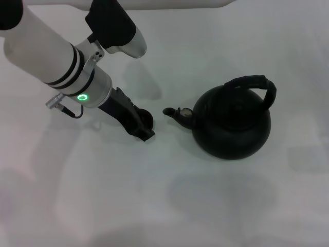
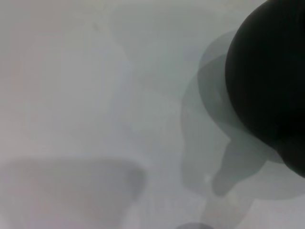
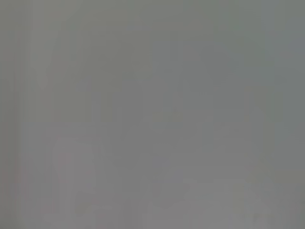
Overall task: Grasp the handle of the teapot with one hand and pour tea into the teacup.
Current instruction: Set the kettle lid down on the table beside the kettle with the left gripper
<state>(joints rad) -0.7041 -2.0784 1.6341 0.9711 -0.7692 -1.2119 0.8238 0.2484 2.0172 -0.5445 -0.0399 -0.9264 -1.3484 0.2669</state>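
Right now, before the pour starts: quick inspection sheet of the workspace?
Surface: plain white table, bare apart from the job's things.
Teapot: upright, right of centre, spout toward the cup.
Handle: arched over the pot, nothing holding it.
Teacup: left of the spout, apart from it, mostly hidden by the left gripper.
Clutter: nothing seen.
Left gripper: low at the teacup; contact unclear.
Right gripper: not in view; its wrist view shows only blank grey.
Cables: short dark lead at the left wrist.
Surroundings: nothing seen.
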